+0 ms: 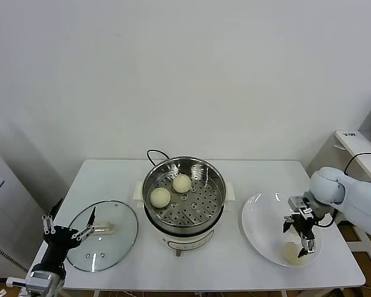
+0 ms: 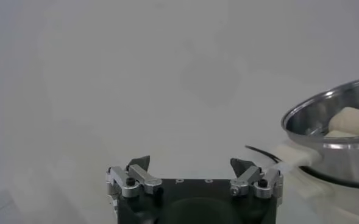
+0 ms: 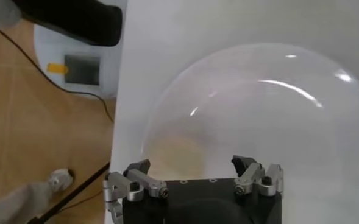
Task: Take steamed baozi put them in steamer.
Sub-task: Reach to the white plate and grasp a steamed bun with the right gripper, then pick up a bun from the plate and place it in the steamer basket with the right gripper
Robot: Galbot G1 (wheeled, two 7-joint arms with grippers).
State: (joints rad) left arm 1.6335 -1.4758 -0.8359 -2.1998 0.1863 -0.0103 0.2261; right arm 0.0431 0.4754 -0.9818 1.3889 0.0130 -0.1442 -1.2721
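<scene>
Steamed baozi: two (image 1: 160, 197) sit in the steamer (image 1: 217, 185); one (image 1: 291, 250) remains on the white plate (image 1: 255, 226). Your right gripper (image 1: 303, 237) hangs over that bun, fingers apart, likely lining up a grasp. Left gripper (image 1: 68, 230) waits spread wide by the glass lid (image 1: 114, 247).

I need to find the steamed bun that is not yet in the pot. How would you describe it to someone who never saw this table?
Start at the shiny round stainless-steel steamer pot mid-table, then look toward the robot's right to the flat white plate. The pale cream bun lies on its near part, under the open right gripper. It sits alone; the two others are inside the pot.
</scene>
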